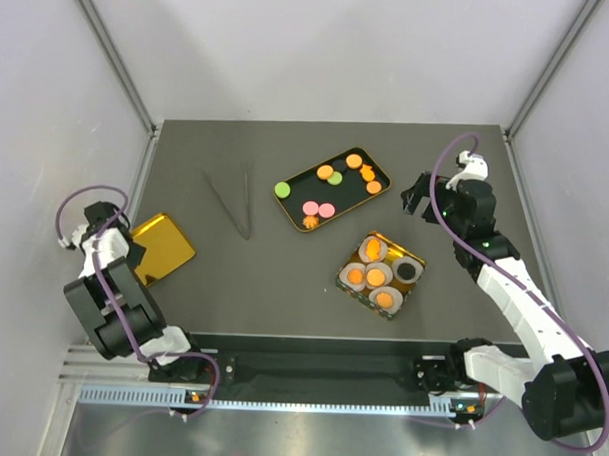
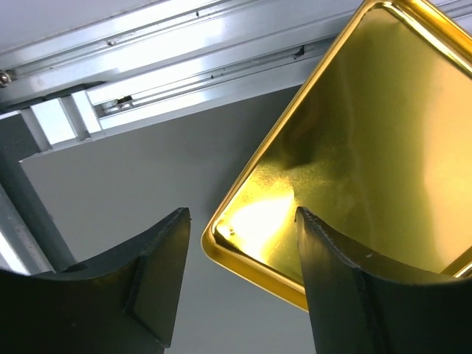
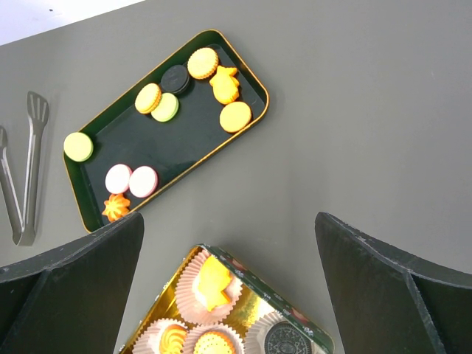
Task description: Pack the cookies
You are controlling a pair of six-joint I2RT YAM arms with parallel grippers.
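The cookies (image 1: 326, 174) were seen loose in a dark tray (image 3: 184, 140) at the middle-back of the surface (image 1: 232, 286). Half were orange, with 2 pink, 2 green and 1 dark one. Others were seated in white paper cups (image 3: 210, 287) inside the box (image 3: 247, 274) just nearer than the tray. The tray's long axis ran diagonally, from near-left to far-right. The right end effector (image 1: 423, 197), jaws wide apart and nothing held, was positioned just beside the tray's far-right end, so the right arm was judged the nearer. The left end effector (image 2: 242, 214), jaws apart, was set astride the edge of a gold lid (image 2: 369, 133), well apart from the cookies.
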